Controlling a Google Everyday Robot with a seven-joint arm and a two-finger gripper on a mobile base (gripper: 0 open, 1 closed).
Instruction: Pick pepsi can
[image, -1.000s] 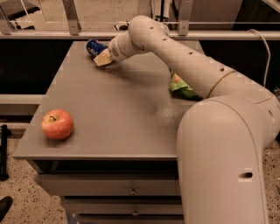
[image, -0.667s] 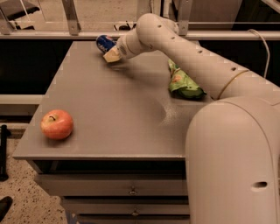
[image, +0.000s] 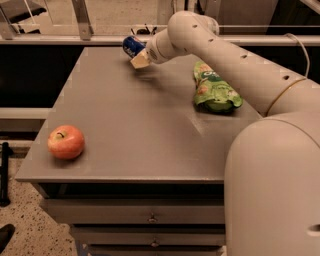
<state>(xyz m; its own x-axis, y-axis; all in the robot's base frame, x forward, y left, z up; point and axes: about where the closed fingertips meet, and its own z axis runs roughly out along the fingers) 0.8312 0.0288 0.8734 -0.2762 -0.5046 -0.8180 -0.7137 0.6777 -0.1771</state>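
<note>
The robot is nearly all smooth off-white plastic. Its arm (image: 225, 55) is a thick round tube that swells into ball-like joints, with small dark screw holes dotted along the shell. A thin brass-coloured ring (image: 284, 93) circles the arm where it widens towards the body. A slim pale cable (image: 301, 47) loops out behind that section. Nearest me the shoulder (image: 275, 190) is a big rounded, unmarked dome with one small dark slot low on its side. The gripper (image: 136, 53), at the pepsi can (image: 131, 45) over the far edge of the table (image: 130, 125), narrows from a white wrist to a tan, wedge-shaped finger (image: 140, 60).
</note>
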